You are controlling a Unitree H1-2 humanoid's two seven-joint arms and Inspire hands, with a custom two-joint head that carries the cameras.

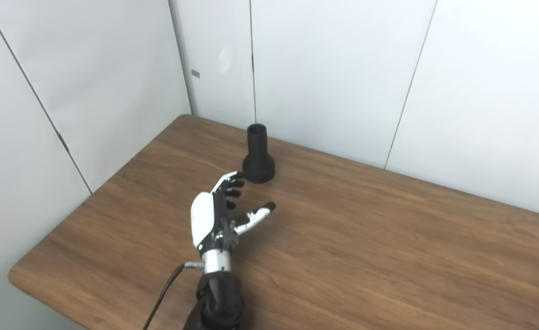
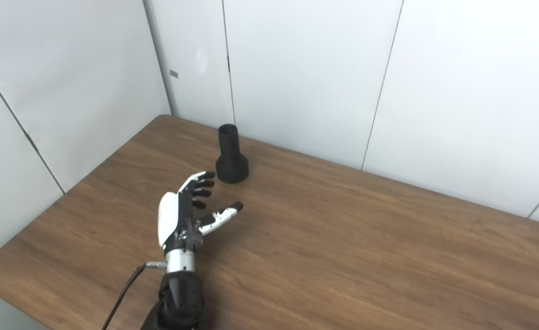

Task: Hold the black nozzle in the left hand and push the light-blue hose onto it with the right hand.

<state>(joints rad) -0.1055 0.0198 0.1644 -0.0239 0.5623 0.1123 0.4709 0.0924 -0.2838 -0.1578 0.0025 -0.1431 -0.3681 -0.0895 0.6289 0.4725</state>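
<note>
The black nozzle [image 1: 258,156] stands upright on its wide base near the table's far edge; it also shows in the right eye view [image 2: 231,156]. My left hand [image 1: 221,211] is open and empty, fingers apart, just in front of the nozzle and a little left of it, fingertips close to its base but apart from it. The hand also shows in the right eye view [image 2: 189,208]. The light-blue hose is not in view. My right hand is not in view.
The wooden table [image 1: 365,247] has rounded corners; its left edge runs close to white wall panels [image 1: 90,82] on the left and behind. A thin cable [image 1: 163,293] trails from my left wrist toward the bottom edge.
</note>
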